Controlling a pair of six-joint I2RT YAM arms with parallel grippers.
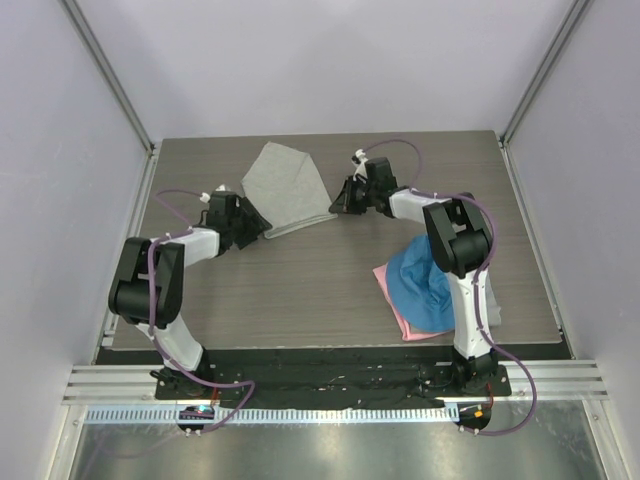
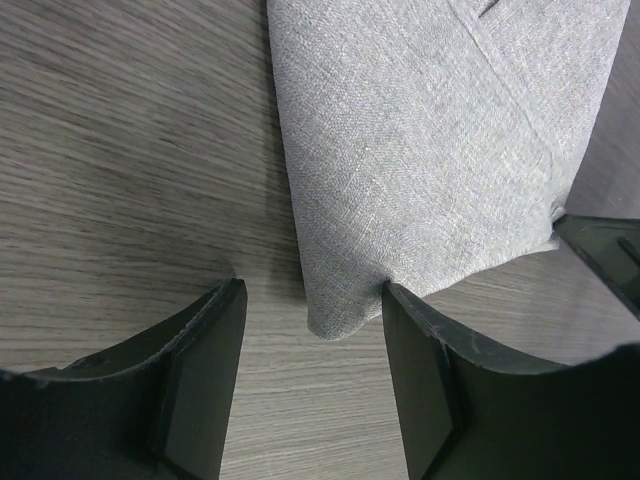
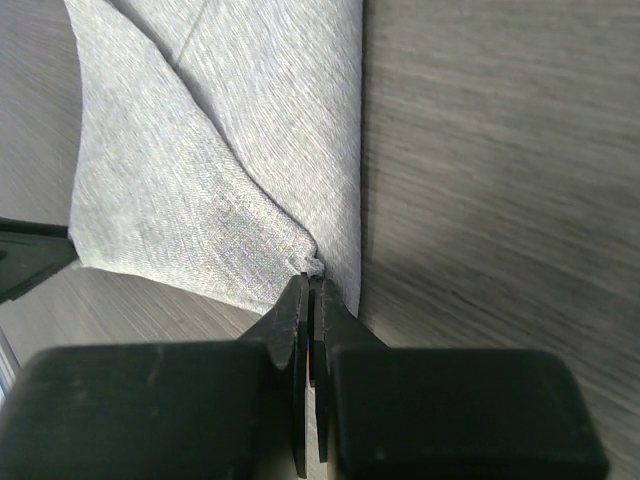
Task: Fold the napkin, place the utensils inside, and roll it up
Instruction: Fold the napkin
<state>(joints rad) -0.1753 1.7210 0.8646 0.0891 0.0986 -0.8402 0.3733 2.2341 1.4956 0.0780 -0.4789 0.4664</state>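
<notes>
The light grey napkin (image 1: 288,188) lies folded at the back middle of the table. My left gripper (image 1: 258,228) is open at its near left corner. In the left wrist view the napkin's corner (image 2: 340,310) sits between the spread jaws of that gripper (image 2: 312,290), and the right finger (image 2: 420,340) touches the cloth edge. My right gripper (image 1: 340,200) is shut on the napkin's near right corner. In the right wrist view that gripper (image 3: 312,282) pinches the cloth tip of the napkin (image 3: 200,150). The spoon is out of view.
A blue cloth (image 1: 425,280) lies on a pink cloth (image 1: 400,310) at the right, beside the right arm's base. Bare wood-grain table (image 1: 300,290) spreads in front of the napkin. Metal rails edge the table left and right.
</notes>
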